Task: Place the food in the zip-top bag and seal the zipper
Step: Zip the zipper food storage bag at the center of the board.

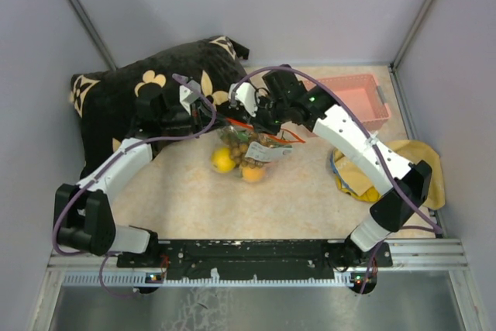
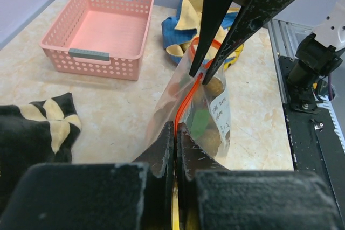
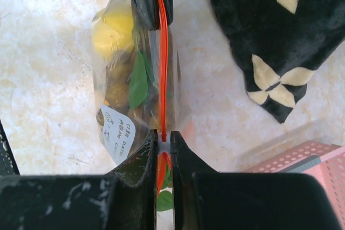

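Orange-red zipper (image 3: 163, 63) | taut, level | between left tool (image 2: 177, 133), right tool (image 3: 163, 146)

The setting is a robotics test cell in a lab. The worktop (image 1: 186, 199) has a beige, marble-patterned surface and is enclosed by plain grey panels (image 1: 310, 5) on three sides, joined at metal corner posts (image 1: 422, 12). Two robot arms are bolted to a black base plate (image 1: 248, 252) on an aluminium rail (image 1: 418, 252) at the near edge. Household props serve as test items: a pink basket (image 2: 97, 30), a black cushion (image 1: 147, 98) and a yellow-and-blue cloth (image 2: 186, 22).
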